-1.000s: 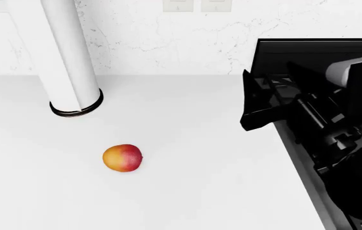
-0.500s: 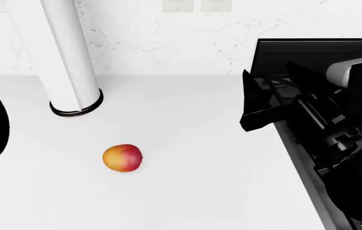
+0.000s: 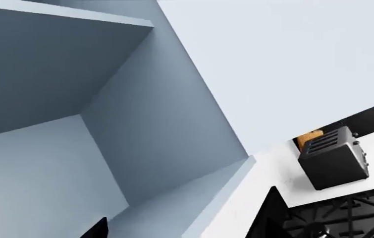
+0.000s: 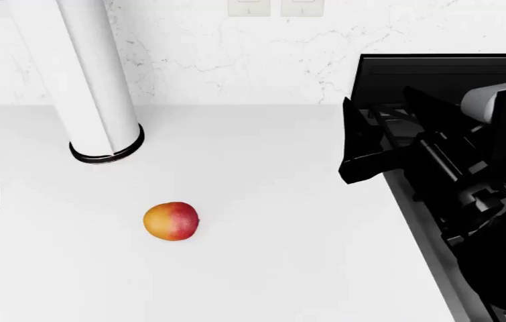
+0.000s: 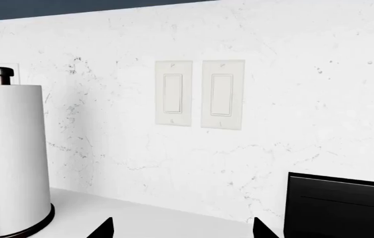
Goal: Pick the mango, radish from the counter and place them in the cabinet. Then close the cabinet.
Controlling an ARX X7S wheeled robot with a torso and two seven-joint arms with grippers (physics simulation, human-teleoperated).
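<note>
Since half a second ago, our dark left arm has drawn back at the counter's [image 4: 306,268] left edge; the mango [image 4: 171,221] stays mid-counter, untouched. Right gripper [image 4: 353,144] hangs empty, fingers apart, over the stove-side edge. Left gripper's state we cannot tell.

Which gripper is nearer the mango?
The right gripper, hanging open over the counter beside the stove. The left one is out of the head view; the mango lies untouched.

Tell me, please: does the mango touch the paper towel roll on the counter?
Apart. The head view shows the mango lying alone on the counter, with bare white surface between it and the base of the paper towel roll behind it.
</note>
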